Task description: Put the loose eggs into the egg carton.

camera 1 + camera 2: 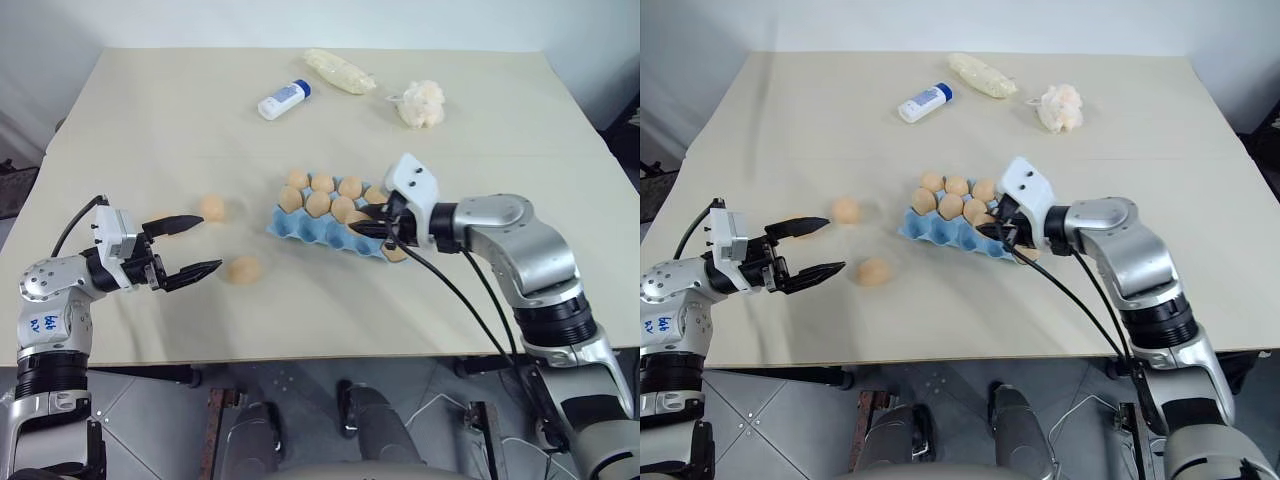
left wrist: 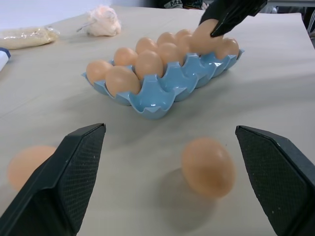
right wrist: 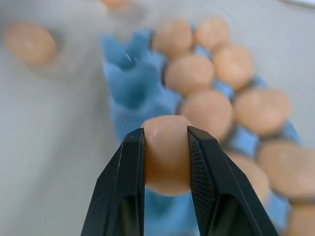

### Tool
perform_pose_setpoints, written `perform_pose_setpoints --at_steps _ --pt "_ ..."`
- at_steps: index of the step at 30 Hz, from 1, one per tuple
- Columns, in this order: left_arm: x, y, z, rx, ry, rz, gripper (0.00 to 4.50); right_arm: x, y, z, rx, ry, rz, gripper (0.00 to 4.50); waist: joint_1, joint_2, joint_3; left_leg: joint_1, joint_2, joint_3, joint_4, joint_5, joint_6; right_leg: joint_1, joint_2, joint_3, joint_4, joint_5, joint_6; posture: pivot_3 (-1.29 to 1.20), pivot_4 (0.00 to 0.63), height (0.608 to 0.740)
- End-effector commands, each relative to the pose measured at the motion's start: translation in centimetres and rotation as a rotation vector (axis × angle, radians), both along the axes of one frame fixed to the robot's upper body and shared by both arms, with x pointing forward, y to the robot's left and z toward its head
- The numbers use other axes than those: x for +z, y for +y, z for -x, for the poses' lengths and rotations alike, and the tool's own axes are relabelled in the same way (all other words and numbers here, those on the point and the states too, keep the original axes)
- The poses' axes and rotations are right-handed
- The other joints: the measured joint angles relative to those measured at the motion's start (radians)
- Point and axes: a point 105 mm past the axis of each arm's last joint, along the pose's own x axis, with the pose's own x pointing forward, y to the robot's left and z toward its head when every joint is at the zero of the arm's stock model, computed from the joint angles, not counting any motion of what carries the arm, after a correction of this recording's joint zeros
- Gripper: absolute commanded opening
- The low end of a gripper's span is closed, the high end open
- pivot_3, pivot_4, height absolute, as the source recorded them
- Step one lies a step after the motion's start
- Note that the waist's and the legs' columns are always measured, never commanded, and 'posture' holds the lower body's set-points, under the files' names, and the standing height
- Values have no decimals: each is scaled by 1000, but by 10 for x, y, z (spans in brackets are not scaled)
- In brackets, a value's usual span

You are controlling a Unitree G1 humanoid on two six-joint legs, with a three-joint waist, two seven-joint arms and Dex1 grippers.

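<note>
- Across the whole scene stretches a pale beige table (image 1: 150,110), seen from above and behind the robot's arms.
- Near the table's middle lies the light blue egg carton (image 1: 300,228), most of its cups filled with tan-orange eggs; a few cups along its near side are bare.
- Over the carton's right end hangs the right gripper (image 3: 166,162), its two black fingers pinched on a held egg (image 3: 166,157), which sits between the pads above the carton's cups.
- Near the table's left front hangs the left gripper (image 1: 190,247), level with its two fingers spread wide and nothing between them.
- Toward the far edge lies a pale yellow oblong bag (image 1: 340,71).
- Just right of the bag sits a lumpy white tissue wad (image 1: 421,103).
- Left of the bag lies a white bottle (image 1: 281,101) with a blue cap, on its side.
- Three loose eggs rest on the bare table left of the carton, well apart from it: the nearer egg (image 1: 244,269) lies just beyond the left gripper's fingertips, the farther egg (image 1: 211,207) lies beside the tip of one finger, without clear contact, and the third lies partly hidden behind that finger.
</note>
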Motion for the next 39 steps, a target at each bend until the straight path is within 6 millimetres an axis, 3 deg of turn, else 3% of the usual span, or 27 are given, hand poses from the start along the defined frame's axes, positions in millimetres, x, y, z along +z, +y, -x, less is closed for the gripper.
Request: perform_pose_setpoints --at_steps 1,4,14,15,19,27,33,39 --pt "12 -1 1 -4 -53 11 4500 8 -6 5 7 -27 4 882 -4 0 0 0 0 0 0 0 0 0 0 0 0 0 0 0 150 740" --pt "12 -1 1 -5 -55 11 4500 5 -6 6 12 -18 10 882 -6 0 0 0 0 0 0 0 0 0 0 0 1 0 0 0 150 740" --pt "14 0 0 5 -60 14 4500 7 -4 6 20 -13 -1 4331 -3 0 0 0 0 0 1 0 0 -1 0 0 2 0 0 0 150 740" --pt "14 1 1 8 -60 14 4500 8 -5 6 19 -16 -1 4490 -3 0 0 0 0 0 1 0 0 -1 0 0 2 0 0 0 150 740" --pt "15 3 1 25 -67 17 4500 15 -12 11 32 -23 -4 4490 -3 0 0 0 0 0 1 0 0 -1 0 0 2 0 0 0 150 740" --pt "23 16 5 126 -106 38 4500 21 -30 46 215 -39 -73 4490 9 0 0 0 0 0 1 0 0 0 0 0 0 0 0 0 150 740" --pt "26 41 17 404 -209 100 4500 26 -64 71 373 -121 -294 4490 23 0 0 1 0 0 1 0 0 1 0 0 1 0 0 0 150 740" --pt "20 34 36 623 -185 188 4500 8 -84 68 387 -103 -287 4490 22 -1 0 4 0 0 4 0 1 4 0 1 2 1 2 0 150 740"
